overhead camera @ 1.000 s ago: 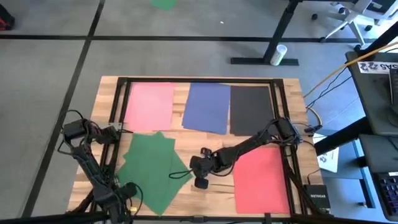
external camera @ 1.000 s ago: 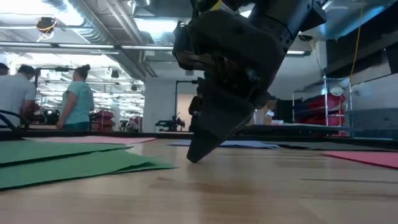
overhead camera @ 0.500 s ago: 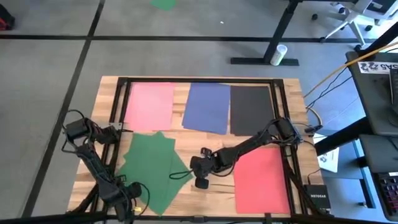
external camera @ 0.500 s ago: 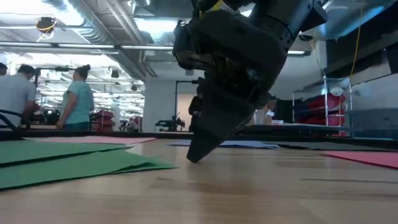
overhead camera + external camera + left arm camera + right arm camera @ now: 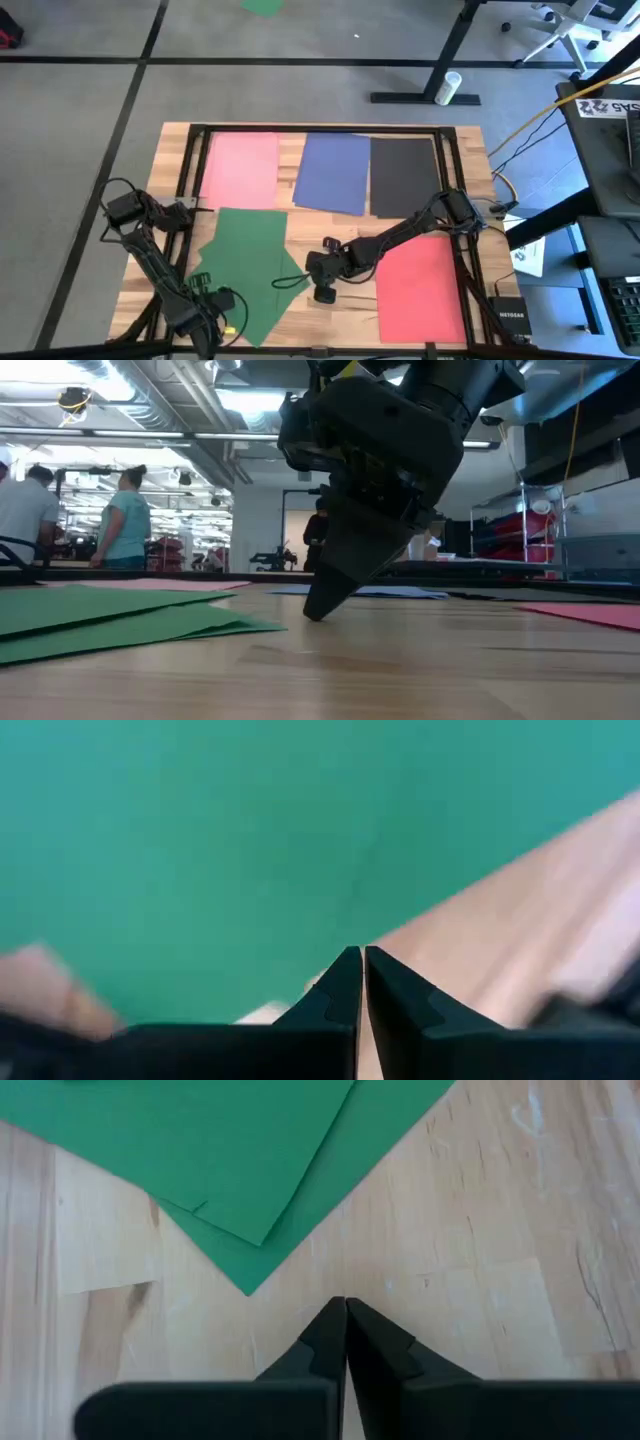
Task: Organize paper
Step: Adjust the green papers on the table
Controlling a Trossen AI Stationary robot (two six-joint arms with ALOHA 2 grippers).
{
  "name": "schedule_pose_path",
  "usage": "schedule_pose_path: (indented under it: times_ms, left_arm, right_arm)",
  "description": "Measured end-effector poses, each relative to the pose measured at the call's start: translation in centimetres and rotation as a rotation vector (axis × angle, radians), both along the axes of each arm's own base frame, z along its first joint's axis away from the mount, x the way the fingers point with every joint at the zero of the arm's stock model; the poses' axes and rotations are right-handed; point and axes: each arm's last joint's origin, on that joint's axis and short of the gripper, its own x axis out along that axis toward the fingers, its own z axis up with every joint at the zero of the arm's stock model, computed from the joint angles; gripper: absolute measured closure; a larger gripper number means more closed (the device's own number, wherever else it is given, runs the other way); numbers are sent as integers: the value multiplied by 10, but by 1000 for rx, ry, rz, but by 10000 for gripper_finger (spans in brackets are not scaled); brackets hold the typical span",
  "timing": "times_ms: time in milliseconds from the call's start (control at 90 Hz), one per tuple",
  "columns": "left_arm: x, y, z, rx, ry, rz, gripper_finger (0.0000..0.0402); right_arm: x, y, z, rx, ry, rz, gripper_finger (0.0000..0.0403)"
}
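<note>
Lying across the wooden bench [image 5: 150, 275], the paper is sorted partly by colour. In the high view a pink sheet [image 5: 240, 170], a blue sheet [image 5: 335, 172] and a black sheet [image 5: 402, 176] sit side by side along the 12 o'clock edge, the blue one touching the black one. A red sheet [image 5: 420, 288] rests toward 4 o'clock. The green sheets [image 5: 245, 265], at least two overlapping and skewed against each other, spread toward 8 o'clock.

The right hand [image 5: 322, 283] is near the bench's middle, just beside the green sheets' 3 o'clock corner, with its tip low over bare wood; its wrist view shows the two fingers [image 5: 322, 1342] clenched together on nothing, the green corner just ahead of them. The left hand [image 5: 215, 318] is at the 7 o'clock edge over the green sheets; its wrist view shows its fingers [image 5: 338, 985] pressed together too, with green paper filling the space ahead, and nothing seen held between them.

In the low view, people [image 5: 125, 520] stand in the room beyond.
</note>
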Motion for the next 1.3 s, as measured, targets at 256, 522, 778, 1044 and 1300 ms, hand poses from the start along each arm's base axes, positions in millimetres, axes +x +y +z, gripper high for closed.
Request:
schedule_pose_path:
  times_ms: [256,522,778,1044,1300]
  left_arm:
    - [-18,11,-14,71,139,128,402]
    - [-18,8,-29,-43,119,132,402]
    - [-12,9,-29,-65,105,137,401]
    - [4,4,-24,-129,26,94,402]
    - [20,-2,-21,-204,-112,18,402]
  right_arm:
    - [-1,0,0,-12,10,3,403]
    - [-1,-1,-1,-15,15,3,403]
    - [-1,-1,-1,-17,15,4,403]
    - [-1,-1,-1,-17,15,5,403]
    - [1,0,2,-24,19,14,403]
